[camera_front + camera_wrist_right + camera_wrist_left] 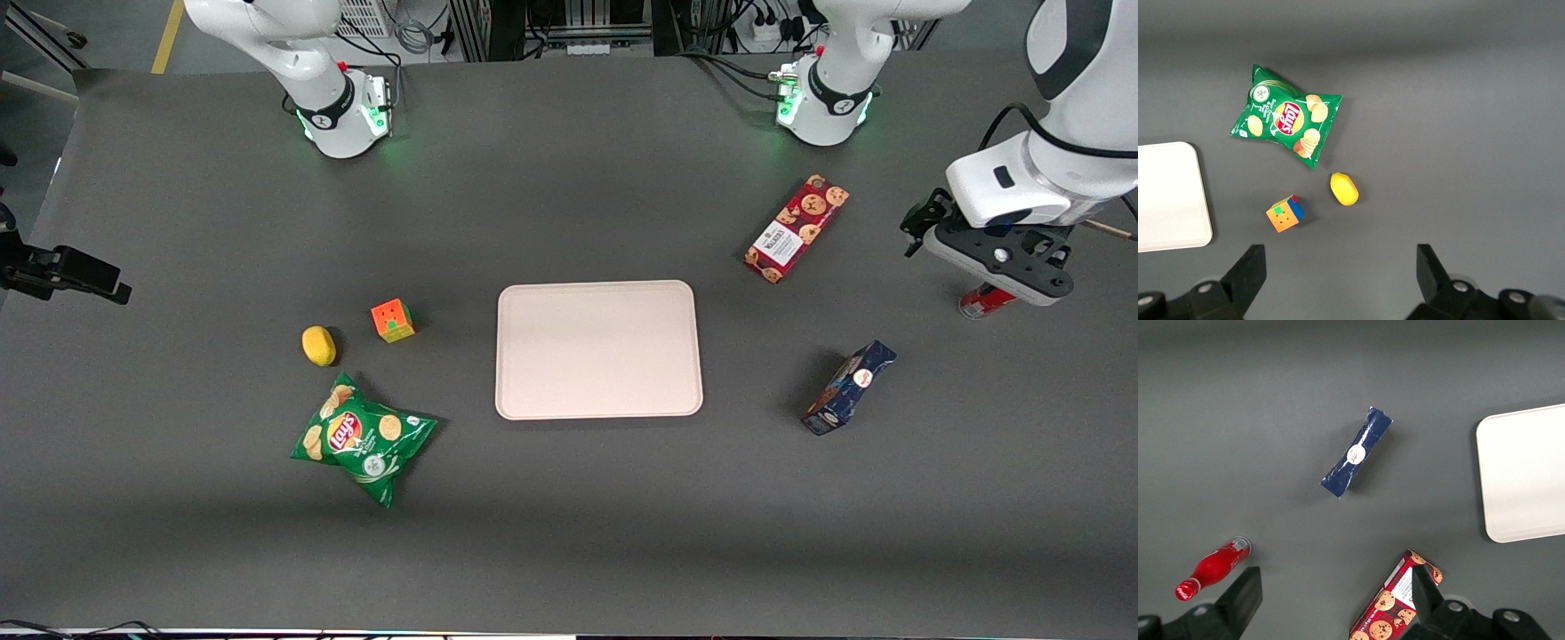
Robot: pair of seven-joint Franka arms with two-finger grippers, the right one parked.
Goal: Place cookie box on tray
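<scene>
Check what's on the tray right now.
Nothing: the tray shows only bare surface. The cookie box lies on the table toward the working arm's end, untouched. The gripper hovers above the table near the red bottle, jaws open, holding nothing.

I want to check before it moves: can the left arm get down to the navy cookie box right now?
Probably yes. The tool hangs open, high above the table, and the cookie box lies alone on bare mat. The red bottle and the red cookie box lie apart from it.
</scene>
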